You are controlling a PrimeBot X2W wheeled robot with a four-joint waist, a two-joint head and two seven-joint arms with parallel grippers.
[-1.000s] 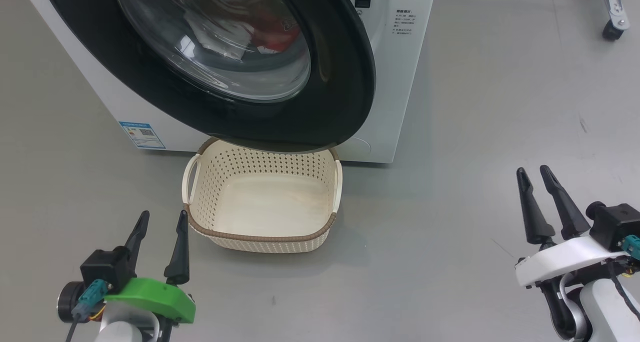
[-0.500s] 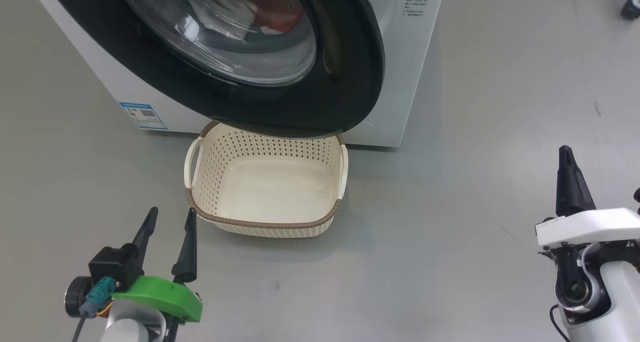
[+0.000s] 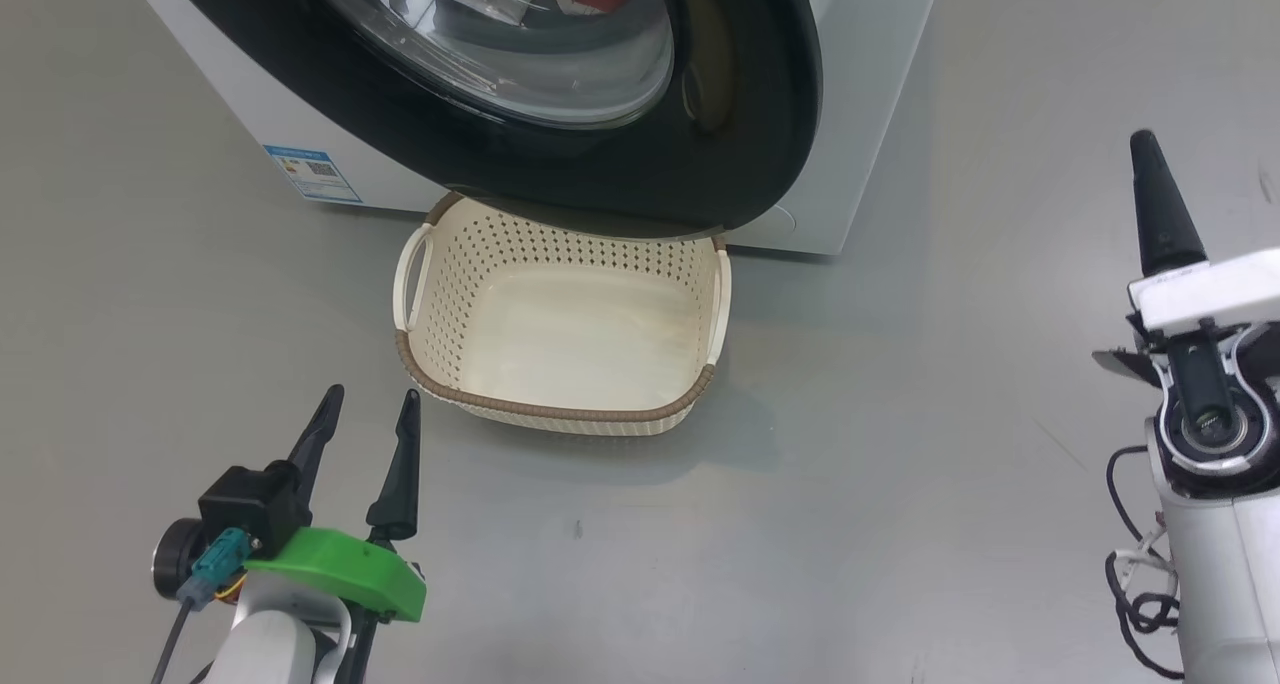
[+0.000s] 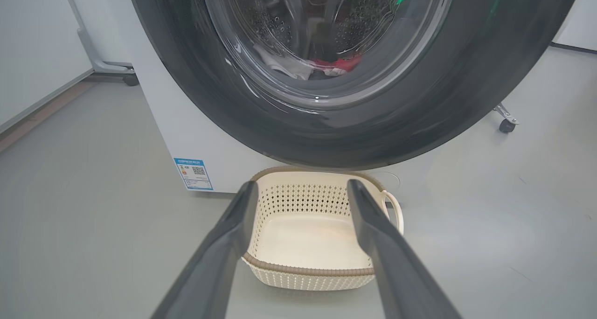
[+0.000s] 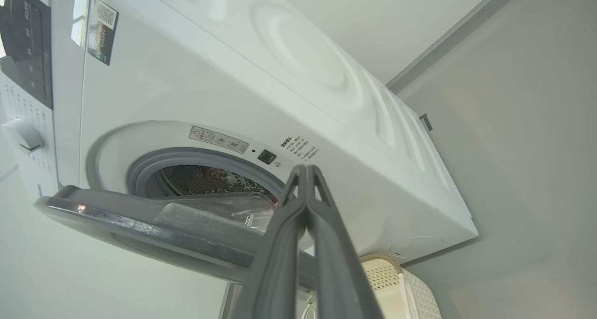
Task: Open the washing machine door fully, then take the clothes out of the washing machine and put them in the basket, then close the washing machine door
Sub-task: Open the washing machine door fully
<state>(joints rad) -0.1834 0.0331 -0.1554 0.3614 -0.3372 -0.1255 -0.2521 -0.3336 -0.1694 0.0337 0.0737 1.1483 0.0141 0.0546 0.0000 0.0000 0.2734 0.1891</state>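
Clothes lie inside the washing machine, behind the part-open washing machine door; the basket below is empty. Left gripper gapes wide near the basket; right gripper, pinched together and empty, stands well apart.

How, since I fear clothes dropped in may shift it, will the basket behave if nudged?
The basket looks empty and thin, perforated plastic, so probably light. On the smooth floor it would likely slide rather than tip, being wide and low. Its walls may flex.

Half-open washing machine door over far rim of basket
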